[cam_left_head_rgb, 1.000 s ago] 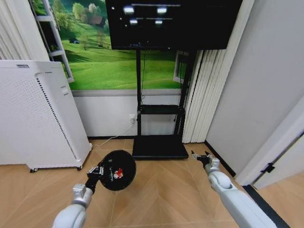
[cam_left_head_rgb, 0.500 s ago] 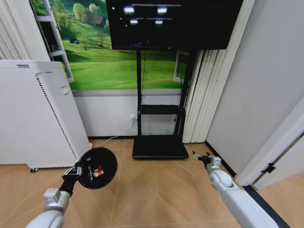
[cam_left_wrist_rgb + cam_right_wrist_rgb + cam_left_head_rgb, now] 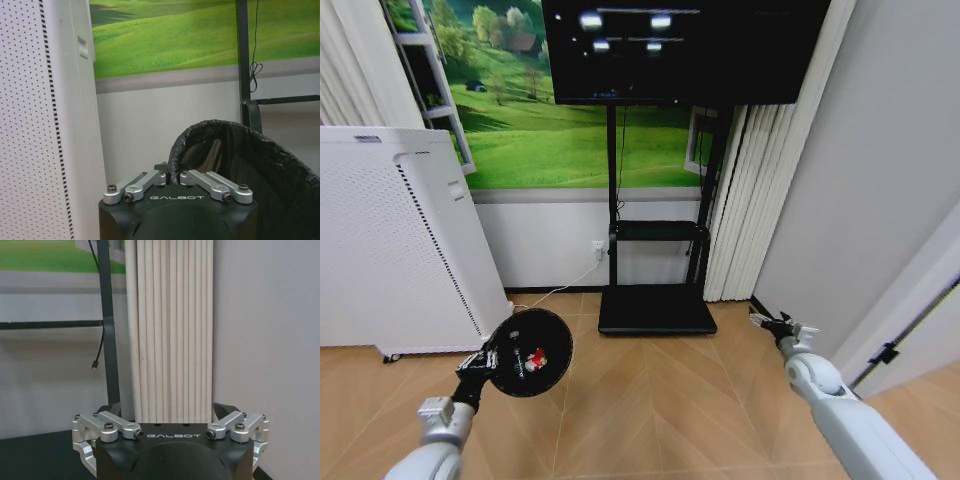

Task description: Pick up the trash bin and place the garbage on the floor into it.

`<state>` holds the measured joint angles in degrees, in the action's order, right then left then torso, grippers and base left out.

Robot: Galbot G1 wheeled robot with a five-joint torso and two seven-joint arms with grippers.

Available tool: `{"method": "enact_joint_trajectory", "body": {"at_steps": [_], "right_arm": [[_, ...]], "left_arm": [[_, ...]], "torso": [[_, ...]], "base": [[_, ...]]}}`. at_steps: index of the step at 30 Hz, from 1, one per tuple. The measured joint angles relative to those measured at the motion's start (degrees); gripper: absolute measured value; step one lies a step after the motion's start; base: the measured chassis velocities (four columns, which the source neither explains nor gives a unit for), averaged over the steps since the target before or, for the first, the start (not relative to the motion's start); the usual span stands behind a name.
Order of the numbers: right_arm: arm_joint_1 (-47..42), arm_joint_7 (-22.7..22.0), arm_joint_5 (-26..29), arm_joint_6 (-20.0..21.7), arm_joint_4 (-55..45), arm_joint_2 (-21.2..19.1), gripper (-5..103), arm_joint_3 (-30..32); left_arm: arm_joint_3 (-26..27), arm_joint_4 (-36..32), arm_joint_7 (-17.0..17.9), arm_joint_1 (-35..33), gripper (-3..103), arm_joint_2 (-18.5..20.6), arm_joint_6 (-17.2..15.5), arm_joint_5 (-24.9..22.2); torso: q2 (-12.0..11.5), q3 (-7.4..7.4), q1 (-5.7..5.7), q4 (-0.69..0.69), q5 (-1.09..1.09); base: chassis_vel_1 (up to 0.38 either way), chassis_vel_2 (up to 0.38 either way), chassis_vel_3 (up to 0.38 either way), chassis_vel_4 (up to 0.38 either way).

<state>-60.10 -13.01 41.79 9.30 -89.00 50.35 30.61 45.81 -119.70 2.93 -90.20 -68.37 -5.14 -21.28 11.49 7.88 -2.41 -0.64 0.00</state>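
two grippers are up over the wood floor (image 3: 650, 400). the left gripper (image 3: 480, 365) is at the lower left of the head view, its fingers pinched together on the near rim of the bin (image 3: 528, 352), which hangs off the floor with its round mouth tipped toward the camera. inside the bin lies the garbage (image 3: 534, 360), a small red-and-white lump against the dark bottom; how many pieces make it up cannot be told. in the left wrist view the left gripper (image 3: 174, 176) clamps the crinkled black rim, and the bin (image 3: 240, 165) spreads away beyond it with a dark bag-like wall. the bin is just in front of the lower right corner of the white cabinet (image 3: 390, 240), near it but apart, and that perforated cabinet (image 3: 35, 115) fills one side of the left wrist view. the right gripper (image 3: 783, 325) hangs at the lower right of the head view, over the floor near the foot of the grey wall (image 3: 860, 170), its fingers spread and holding nothing. in the right wrist view the right gripper (image 3: 170, 412) is parted wide, facing the white pleated curtain (image 3: 170, 325). between the two arms, at the back edge of the floor, stands the black tv stand (image 3: 656, 300) with the screen (image 3: 680, 50) above it.
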Motion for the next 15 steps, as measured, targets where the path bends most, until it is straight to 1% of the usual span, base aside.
{"method": "enact_joint_trajectory", "body": {"at_steps": [8, 15], "right_arm": [[-4.9, -0.7, 0.4, 0.3, -5.6, 0.1, 100, 3.7], [-5.4, -0.2, 0.0, 0.9, -6.4, 0.1, 100, 3.9]], "left_arm": [[-0.5, 0.3, 0.0, 0.2, 6, -0.5, -0.1, 0.5], [-0.6, 0.3, 0.1, 0.1, 6, -0.8, -0.1, 0.6]], "torso": [[0.0, 0.00, 0.00, -0.01, 0.00], [0.0, 0.00, 0.00, 0.00, 0.01]], "base": [[0.000, 0.000, 0.000, 0.000], [0.000, 0.000, 0.000, 0.000]]}}
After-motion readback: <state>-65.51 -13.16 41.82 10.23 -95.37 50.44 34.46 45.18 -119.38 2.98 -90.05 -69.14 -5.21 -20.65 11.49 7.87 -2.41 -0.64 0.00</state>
